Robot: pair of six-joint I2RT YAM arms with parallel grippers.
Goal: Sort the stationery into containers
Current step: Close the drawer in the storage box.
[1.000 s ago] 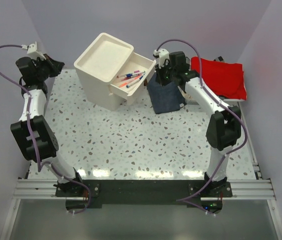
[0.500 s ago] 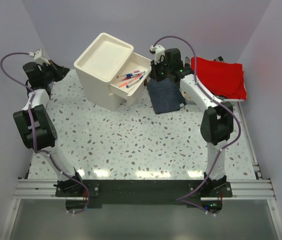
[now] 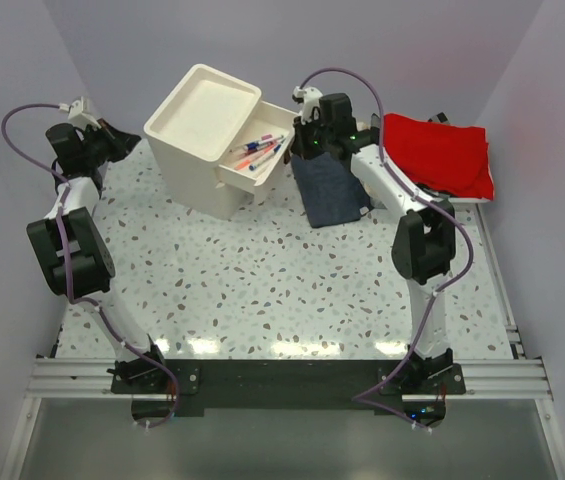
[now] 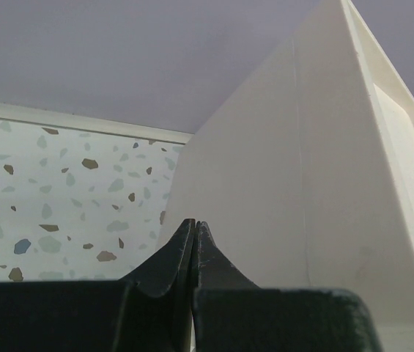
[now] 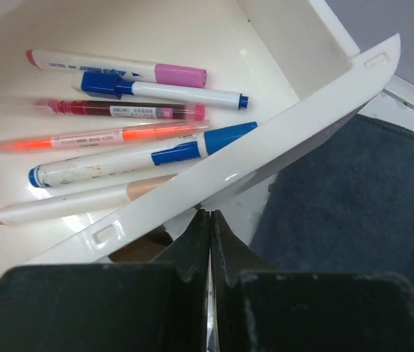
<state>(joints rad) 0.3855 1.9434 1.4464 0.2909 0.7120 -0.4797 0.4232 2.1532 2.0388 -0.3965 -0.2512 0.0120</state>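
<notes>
Pens (image 5: pixel 130 128), light, stiff and slick, lie in the open drawer (image 5: pixel 294 110) at nine o'clock of the right gripper (image 5: pixel 209 220), closed empty like the left gripper (image 4: pixel 195 229); likely best pinched mid-barrel.

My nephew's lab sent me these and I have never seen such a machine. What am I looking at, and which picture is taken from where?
Two robot arms are bolted at the near edge of a speckled table. The wide picture looks down from above and behind them. The other two come from a camera on each wrist. The left claw is shut and empty, facing the side wall of a cream drawer unit. The right claw is also shut, holding nothing, with its tips at the front edge of the open drawer, where six pens lie. A dark blue cloth lies right of the unit, and a red cloth farther right.
</notes>
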